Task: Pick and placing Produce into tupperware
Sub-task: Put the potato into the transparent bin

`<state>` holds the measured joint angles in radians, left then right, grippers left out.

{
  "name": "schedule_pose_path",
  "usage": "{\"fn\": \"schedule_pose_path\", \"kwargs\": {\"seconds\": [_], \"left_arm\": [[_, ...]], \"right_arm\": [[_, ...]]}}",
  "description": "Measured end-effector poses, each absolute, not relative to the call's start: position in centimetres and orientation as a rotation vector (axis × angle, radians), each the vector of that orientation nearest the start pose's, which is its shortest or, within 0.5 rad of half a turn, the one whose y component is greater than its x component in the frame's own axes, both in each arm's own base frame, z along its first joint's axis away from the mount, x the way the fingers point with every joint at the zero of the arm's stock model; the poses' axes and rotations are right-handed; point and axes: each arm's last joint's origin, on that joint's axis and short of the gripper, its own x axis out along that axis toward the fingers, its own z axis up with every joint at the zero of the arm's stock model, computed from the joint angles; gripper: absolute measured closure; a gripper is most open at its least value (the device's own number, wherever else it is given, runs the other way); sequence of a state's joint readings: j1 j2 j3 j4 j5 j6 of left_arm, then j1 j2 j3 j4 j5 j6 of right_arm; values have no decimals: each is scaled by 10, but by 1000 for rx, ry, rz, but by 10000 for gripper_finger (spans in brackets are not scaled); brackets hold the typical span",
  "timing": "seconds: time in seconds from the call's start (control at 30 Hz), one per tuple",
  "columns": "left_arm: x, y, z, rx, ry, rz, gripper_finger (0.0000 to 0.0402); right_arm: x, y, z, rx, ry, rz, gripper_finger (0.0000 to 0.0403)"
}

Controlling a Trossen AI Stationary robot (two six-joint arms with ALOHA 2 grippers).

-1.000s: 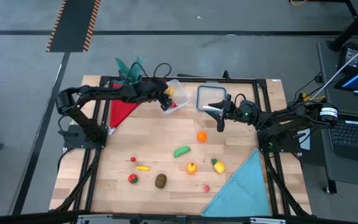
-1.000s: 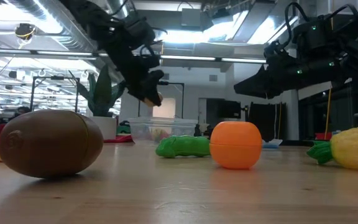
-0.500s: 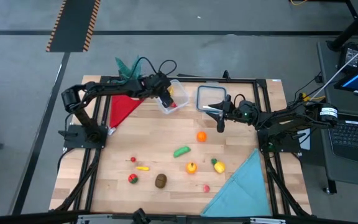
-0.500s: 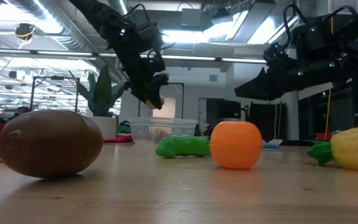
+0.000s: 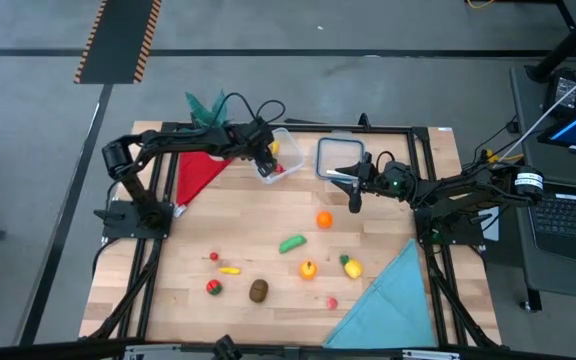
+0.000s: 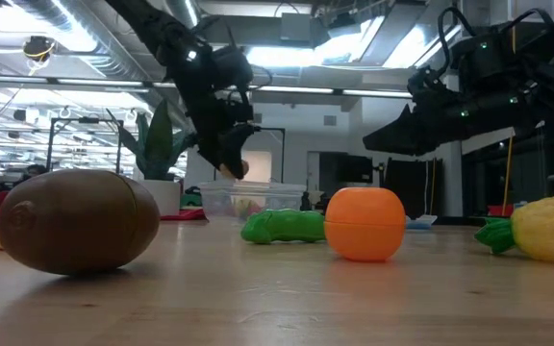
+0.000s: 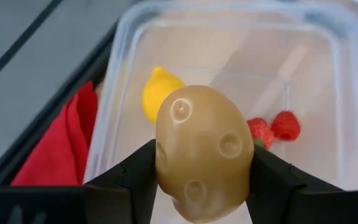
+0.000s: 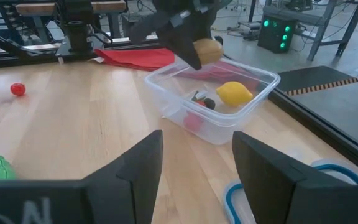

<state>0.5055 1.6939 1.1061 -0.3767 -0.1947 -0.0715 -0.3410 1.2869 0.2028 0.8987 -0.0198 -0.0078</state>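
Wooden table (image 5: 268, 225) takes up the lower middle of my overhead view. Nearest, along the lower frame, most toy produce is unpacked: brown kiwi (image 5: 258, 290), green pepper (image 5: 291, 243), orange (image 5: 324, 220) and others. Farther, upper centre, my left tool (image 7: 201, 186) grips a tan potato (image 7: 204, 152) over the clear squarish plastic container (image 5: 280, 155), already holding a lemon (image 7: 160, 93) and strawberries (image 7: 275, 127). My right tool (image 8: 194, 168) hovers released nearby.

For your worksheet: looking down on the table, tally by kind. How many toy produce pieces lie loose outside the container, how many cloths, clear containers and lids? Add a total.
Loose produce: 9
Cloths: 2, the red cloth and the blue cloth
Clear container: 1
Lid: 1
Total: 13
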Motion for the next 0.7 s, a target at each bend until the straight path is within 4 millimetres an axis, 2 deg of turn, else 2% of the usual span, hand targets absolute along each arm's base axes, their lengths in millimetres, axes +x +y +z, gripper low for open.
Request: {"fn": "schedule_pose_path", "kwargs": {"seconds": [0.27,0.47,0.7], "left_arm": [[303,176,179,-224,1014,675,217],[305,177,170,-232,1042,668,219],[307,178,169,-201,1033,653,205]], "right_arm": [[197,-69,150,28,188,-320,207],[197,-69,150,29,188,-320,207],[197,-69,150,28,189,-320,207]]}}
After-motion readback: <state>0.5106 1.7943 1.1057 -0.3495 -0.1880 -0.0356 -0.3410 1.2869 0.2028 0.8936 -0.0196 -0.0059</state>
